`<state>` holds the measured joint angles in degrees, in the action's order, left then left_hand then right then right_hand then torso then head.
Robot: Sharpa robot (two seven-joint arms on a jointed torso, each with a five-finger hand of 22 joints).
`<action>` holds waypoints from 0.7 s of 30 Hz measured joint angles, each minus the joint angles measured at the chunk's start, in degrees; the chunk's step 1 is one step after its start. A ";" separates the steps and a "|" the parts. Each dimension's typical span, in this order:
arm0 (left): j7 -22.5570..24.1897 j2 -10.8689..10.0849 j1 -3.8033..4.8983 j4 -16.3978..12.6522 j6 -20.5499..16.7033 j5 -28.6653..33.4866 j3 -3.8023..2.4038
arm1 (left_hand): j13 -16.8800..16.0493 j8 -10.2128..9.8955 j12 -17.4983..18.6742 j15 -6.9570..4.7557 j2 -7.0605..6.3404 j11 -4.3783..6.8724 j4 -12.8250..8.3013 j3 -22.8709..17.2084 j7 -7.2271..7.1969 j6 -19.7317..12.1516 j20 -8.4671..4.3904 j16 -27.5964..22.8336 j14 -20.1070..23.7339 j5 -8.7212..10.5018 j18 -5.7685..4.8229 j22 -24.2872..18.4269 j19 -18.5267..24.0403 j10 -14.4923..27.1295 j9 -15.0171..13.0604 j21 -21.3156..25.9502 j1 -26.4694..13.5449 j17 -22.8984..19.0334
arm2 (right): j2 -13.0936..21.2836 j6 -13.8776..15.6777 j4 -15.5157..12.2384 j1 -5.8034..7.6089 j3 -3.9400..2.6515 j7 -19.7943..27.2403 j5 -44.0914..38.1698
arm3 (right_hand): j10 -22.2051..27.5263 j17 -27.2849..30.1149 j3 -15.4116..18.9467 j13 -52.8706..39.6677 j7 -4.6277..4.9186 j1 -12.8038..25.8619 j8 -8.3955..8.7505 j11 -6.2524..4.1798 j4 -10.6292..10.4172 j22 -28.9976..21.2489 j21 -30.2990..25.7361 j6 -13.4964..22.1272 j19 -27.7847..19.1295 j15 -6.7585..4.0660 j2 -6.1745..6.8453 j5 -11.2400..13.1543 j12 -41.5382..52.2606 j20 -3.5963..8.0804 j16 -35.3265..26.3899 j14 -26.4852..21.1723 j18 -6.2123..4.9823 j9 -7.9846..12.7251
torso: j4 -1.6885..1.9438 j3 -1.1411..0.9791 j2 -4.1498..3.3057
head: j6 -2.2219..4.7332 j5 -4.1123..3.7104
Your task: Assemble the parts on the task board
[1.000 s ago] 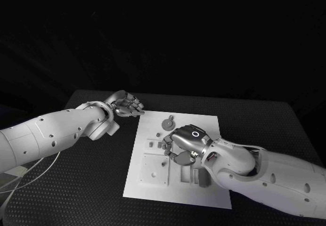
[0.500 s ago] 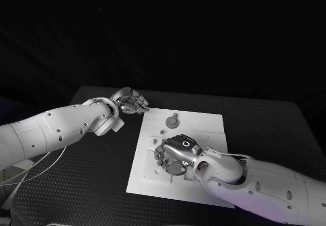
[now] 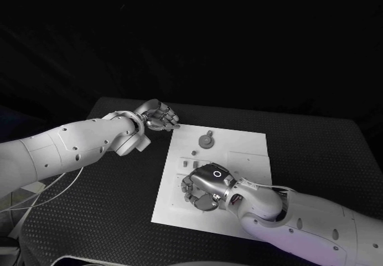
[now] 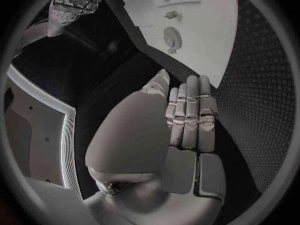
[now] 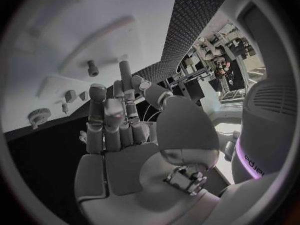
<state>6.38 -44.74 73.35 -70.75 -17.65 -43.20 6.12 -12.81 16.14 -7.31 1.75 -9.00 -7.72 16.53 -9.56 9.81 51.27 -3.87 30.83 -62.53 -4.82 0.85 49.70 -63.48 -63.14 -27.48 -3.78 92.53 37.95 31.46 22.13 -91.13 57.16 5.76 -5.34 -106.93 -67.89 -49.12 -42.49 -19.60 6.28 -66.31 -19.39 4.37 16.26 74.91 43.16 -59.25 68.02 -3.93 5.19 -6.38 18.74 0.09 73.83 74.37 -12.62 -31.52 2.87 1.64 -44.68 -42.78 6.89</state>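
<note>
Right hand [image 3: 206, 185] fingers apart over task board [image 3: 243, 149], left hand [image 3: 160, 116] curled beside it

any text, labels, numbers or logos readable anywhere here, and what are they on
No readable words or numbers in any view.
A small white ring mark, not a letter for certain, sits on the back of the right hand.
The task board has faint marks near its parts; too small to read.
The left hand shows no label.
</note>
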 measured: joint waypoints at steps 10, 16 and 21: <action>-0.04 0.00 0.00 0.00 0.03 0.00 0.00 | 0.05 0.00 0.00 0.00 0.00 0.01 0.00 0.00 0.00 0.00 0.00 0.00 0.00 0.00 0.00 0.00 0.00 -0.01 0.00 0.00 0.00 0.05 | -0.44 -0.44 0.89 -0.18 0.25 0.06 0.12 | 0.00 0.01 0.00 0.02 0.01 0.00 0.05 0.00 0.00 0.00 0.00 0.02 -0.04 0.00 0.00 0.17 -0.19 0.23 0.00 0.00 0.00 -0.02 | -0.03 -0.03 0.02 | -0.17 0.19; -0.07 -0.04 0.00 0.00 0.05 0.00 0.00 | 0.05 0.00 0.00 0.01 0.00 0.01 0.00 0.00 0.00 0.00 0.00 0.00 0.01 0.00 0.00 0.01 0.00 -0.01 0.00 0.00 0.00 0.10 | -0.43 -0.73 0.96 -0.20 0.32 0.11 0.16 | 0.00 0.01 0.00 0.05 0.01 0.00 0.09 0.00 0.00 0.00 0.00 0.03 -0.04 0.00 0.00 0.19 -0.22 0.22 0.00 0.00 0.01 -0.05 | -0.07 -0.05 0.02 | -0.23 0.27; -0.09 -0.03 0.00 -0.01 0.06 0.00 0.00 | 0.05 0.00 0.00 0.01 0.00 0.01 0.00 0.00 0.00 0.00 0.00 -0.22 0.01 0.00 0.00 0.01 0.00 -0.01 0.00 0.00 0.00 0.17 | -0.26 -1.06 1.17 -0.31 0.40 0.14 0.23 | 0.00 -0.04 0.00 0.05 -0.02 0.00 0.09 0.00 0.00 0.00 0.00 0.18 -0.05 0.00 0.00 0.22 -0.40 0.21 0.00 0.00 0.02 -0.17 | -0.10 -0.07 0.02 | -0.28 0.28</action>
<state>6.29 -44.77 73.36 -70.76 -17.59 -43.20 6.12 -12.77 16.14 -7.31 1.76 -9.00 -7.71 16.54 -9.56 9.81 51.27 -3.87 30.61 -62.52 -4.83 0.85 49.71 -63.48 -63.16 -27.48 -3.78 92.53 38.12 31.20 21.07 -89.96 56.85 6.16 -5.20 -106.71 -67.89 -49.16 -42.48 -19.55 6.27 -66.32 -19.30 4.37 16.26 74.91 43.16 -59.07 67.97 -3.93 5.19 -6.15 18.34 0.30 73.83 74.37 -12.60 -31.68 2.77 1.57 -44.66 -43.06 7.17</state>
